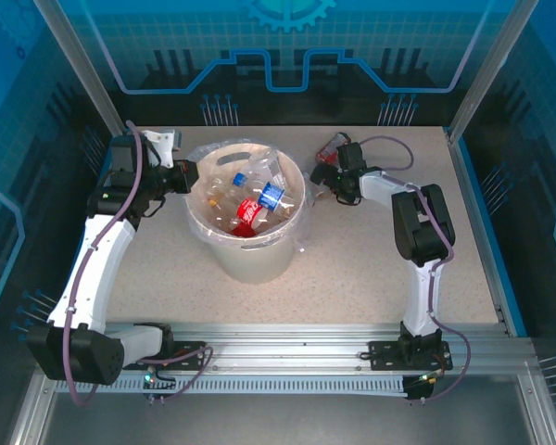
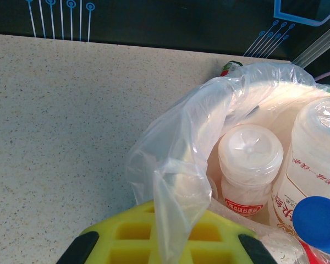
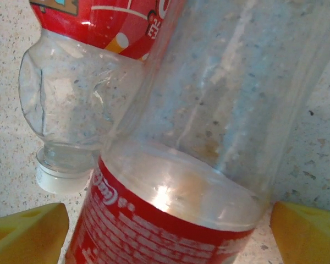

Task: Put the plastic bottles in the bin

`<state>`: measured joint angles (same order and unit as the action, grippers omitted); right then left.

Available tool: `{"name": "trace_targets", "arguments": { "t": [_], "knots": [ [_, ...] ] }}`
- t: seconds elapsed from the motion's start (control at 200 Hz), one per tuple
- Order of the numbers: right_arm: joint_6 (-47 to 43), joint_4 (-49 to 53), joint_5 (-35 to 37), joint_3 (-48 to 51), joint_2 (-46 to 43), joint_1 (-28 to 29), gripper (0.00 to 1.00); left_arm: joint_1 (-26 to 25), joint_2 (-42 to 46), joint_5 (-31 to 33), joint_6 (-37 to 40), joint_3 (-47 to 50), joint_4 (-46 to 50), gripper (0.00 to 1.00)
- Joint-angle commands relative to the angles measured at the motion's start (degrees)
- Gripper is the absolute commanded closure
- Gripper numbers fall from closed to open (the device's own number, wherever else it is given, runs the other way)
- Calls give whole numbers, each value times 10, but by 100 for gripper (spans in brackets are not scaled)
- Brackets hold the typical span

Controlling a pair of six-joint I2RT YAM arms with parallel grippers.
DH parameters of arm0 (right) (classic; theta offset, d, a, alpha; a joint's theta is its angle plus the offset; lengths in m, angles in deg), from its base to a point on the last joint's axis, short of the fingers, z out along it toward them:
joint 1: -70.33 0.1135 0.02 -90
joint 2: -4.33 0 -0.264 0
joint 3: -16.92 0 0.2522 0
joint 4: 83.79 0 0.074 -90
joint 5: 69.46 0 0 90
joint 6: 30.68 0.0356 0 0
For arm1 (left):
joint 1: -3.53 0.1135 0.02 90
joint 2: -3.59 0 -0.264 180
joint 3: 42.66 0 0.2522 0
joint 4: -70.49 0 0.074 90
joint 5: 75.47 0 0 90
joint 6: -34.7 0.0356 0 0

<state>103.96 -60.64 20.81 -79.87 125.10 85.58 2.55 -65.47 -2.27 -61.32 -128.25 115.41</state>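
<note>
Grasping red-label bottle (image 3: 198,137) right of bin (image 1: 250,264) | right gripper (image 3: 168,234) spread astride it | left gripper (image 1: 185,176) closed at rim | clamp body squarely

1. This looks like a robotics lab test cell.
2. A left arm (image 1: 93,255) and a right arm (image 1: 419,227), 2 cabled machines, are bolted to an aluminium rail (image 1: 287,336).
3. Metal frame posts (image 1: 79,60) and blue panels (image 1: 287,56) printed with a gear and circuit lines enclose the speckled tabletop (image 1: 352,278).
</note>
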Motion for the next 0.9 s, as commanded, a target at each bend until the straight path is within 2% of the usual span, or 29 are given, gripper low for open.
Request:
{"name": "trace_targets", "arguments": {
  "t": [0.0, 0.57, 0.896],
  "knots": [
    [-21, -5, 14, 20, -10, -10, 11, 2, -12, -13, -7, 14, 37, 100],
    [-106, -16, -10, 171, -140, -88, 30, 3, -9, -16, -7, 14, 36, 100],
    [-149, 3, -19, 208, -186, -106, 39, 2, -11, -18, -9, 14, 36, 100]
  ]
}}
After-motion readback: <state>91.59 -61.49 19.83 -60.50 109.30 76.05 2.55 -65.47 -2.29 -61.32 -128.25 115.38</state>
